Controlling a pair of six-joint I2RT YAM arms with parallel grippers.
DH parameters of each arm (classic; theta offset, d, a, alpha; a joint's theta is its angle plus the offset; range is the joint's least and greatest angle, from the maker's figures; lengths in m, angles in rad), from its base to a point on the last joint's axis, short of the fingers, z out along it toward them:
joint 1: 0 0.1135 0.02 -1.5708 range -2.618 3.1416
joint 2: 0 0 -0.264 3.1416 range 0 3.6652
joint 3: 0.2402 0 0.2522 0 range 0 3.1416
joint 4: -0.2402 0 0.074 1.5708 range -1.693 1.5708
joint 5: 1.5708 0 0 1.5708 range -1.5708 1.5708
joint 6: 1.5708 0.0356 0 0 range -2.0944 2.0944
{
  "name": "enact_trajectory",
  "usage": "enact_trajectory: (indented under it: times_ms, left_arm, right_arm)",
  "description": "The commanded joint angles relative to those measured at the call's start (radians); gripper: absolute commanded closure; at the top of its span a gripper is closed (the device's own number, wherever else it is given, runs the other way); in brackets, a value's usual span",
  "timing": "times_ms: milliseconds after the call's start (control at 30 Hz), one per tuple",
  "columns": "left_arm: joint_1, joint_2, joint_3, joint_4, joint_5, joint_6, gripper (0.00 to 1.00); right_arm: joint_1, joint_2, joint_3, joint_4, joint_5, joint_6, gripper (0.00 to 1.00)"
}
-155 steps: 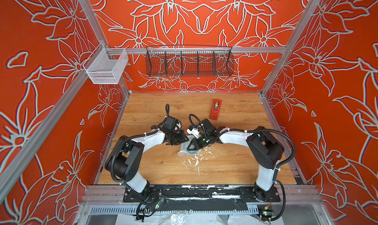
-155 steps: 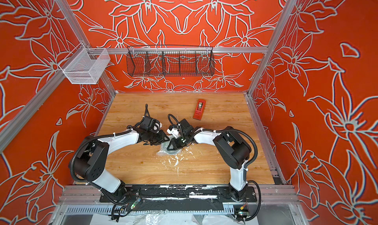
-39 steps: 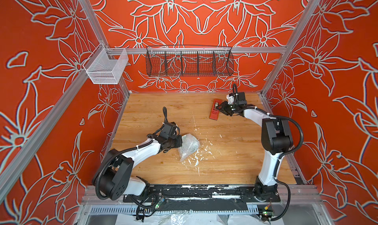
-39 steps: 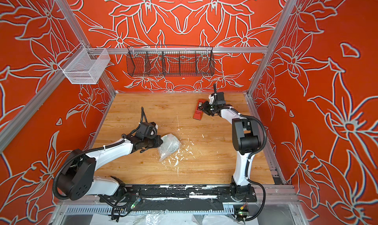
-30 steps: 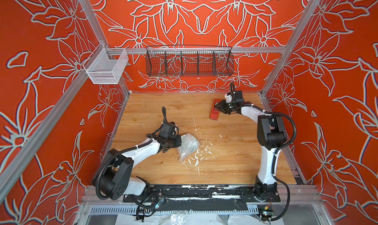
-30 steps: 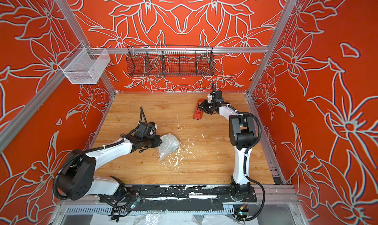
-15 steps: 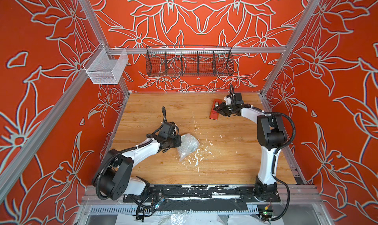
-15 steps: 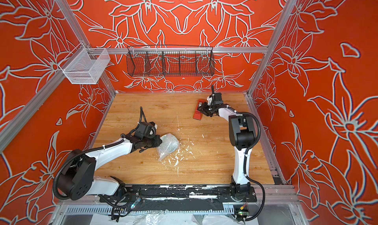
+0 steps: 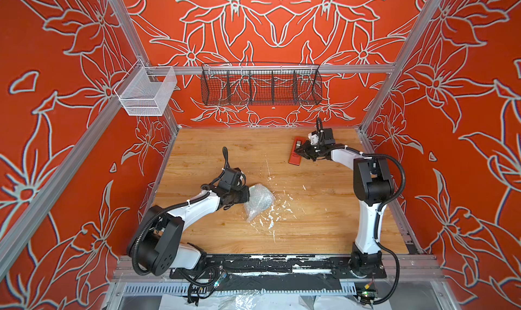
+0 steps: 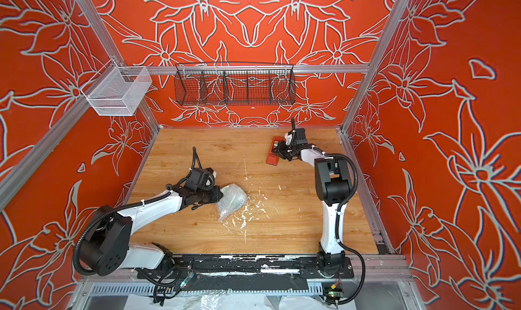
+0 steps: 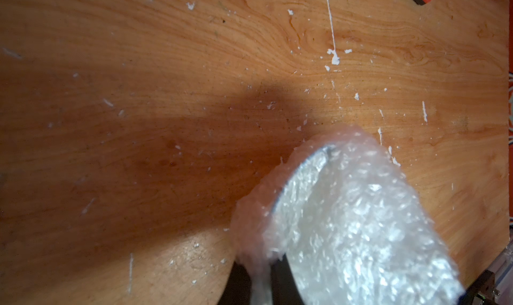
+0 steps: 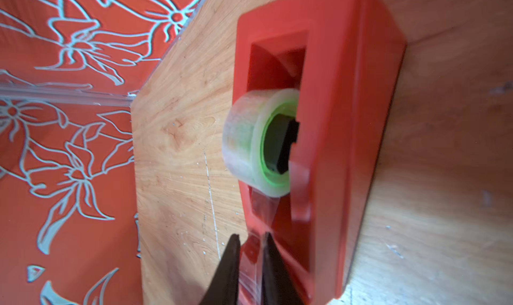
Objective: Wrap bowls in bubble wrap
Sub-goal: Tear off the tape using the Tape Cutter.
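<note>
L claw clamps crinkly translucent bubble wrap round bowl, table centre, open wood around. R claw near-closed astride tape strip at boxy red dispenser, far edge; grip unclear.

Red floral walls, scuffed wooden tabletop, black wire basket, white mesh bin, aluminium rails

Bowl is just a blurry rim under the wrap, left gripper is mostly cut off, and whether right gripper really pinches the tape? Can't tell.
</note>
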Motion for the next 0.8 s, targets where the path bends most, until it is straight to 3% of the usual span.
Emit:
enact_trajectory:
  times_ms: [0,100,767]
  left_arm:
    - [0.005,-0.022,0.012,-0.024,0.003,0.012,1.00]
    - [0.005,-0.017,0.010,-0.027,0.010,0.008,1.00]
    - [0.005,-0.005,0.007,-0.029,0.042,-0.022,1.00]
  right_arm:
    - [-0.009,0.014,-0.013,0.089,-0.056,0.039,0.91]
    - [-0.016,0.012,0.011,0.094,-0.086,0.037,1.00]
    - [-0.040,-0.008,0.185,-0.029,-0.172,-0.007,1.00]
